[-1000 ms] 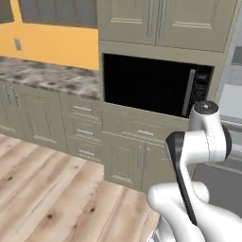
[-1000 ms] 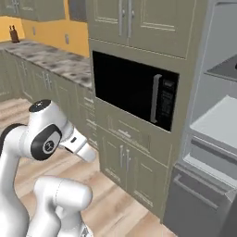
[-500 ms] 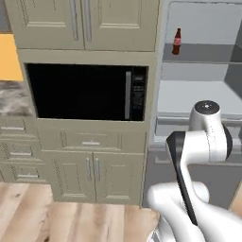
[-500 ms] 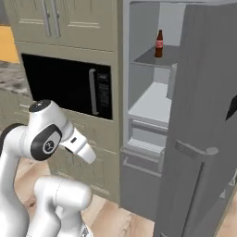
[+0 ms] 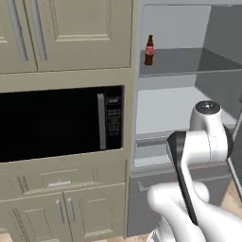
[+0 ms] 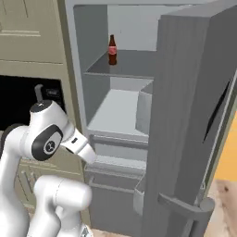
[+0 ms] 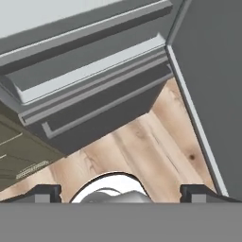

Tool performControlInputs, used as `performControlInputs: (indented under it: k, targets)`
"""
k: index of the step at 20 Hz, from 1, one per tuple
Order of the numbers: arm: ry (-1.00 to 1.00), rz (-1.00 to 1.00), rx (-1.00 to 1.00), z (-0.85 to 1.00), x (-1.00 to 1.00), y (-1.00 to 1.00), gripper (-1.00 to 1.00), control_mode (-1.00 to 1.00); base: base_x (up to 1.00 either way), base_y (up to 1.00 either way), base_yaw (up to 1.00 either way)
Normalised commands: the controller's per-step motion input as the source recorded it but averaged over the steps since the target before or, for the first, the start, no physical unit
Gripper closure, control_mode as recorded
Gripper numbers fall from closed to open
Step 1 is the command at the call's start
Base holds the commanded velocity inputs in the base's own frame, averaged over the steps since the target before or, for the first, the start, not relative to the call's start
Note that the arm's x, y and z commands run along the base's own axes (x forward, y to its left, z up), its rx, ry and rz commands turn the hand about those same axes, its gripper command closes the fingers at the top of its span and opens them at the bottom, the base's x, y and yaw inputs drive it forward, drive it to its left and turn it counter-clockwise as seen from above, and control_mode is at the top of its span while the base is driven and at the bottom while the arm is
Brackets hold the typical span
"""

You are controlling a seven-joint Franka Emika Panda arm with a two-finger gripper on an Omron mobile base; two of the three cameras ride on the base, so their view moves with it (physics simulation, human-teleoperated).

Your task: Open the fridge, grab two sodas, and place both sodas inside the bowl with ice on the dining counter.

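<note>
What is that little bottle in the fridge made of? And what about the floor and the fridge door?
The soda looks like dark brown glass with a red cap and red label, though the rendering leaves glass or plastic open. The floor looks like pale wood planks: you can see grain lines and a knot. The fridge door looks like matte grey metal, smooth and dull, without shine.

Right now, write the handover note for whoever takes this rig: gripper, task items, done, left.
Gripper: open, holding nothing, pointing down at the wooden floor before the fridge's lower drawers.
Tall matte grey fridge: door open, pale shelved interior exposed.
One small dark brown glass soda bottle with a red cap stands upright on the upper shelf.
Done: fridge opened.
Left: grab this soda and find the second, then place both in the ice bowl on the dining counter.
</note>
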Motion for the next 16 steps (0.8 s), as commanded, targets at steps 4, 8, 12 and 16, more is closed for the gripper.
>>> performControlInputs:
  k: [4, 8, 12, 16]
  targets:
    - [0.00, 0.00, 0.00, 0.00, 0.00, 0.00, -1.00, 1.00, 0.14, 0.55, -0.52]
    - [0.00, 0.00, 0.00, 0.00, 0.00, 0.00, -1.00, 1.00, 0.37, 0.62, -0.45]
    - [0.00, 0.00, 0.00, 0.00, 0.00, 0.00, -1.00, 1.00, 0.64, 0.04, -0.27]
    - [0.00, 0.00, 0.00, 0.00, 0.00, 0.00, -1.00, 1.00, 0.57, -0.08, -0.16]
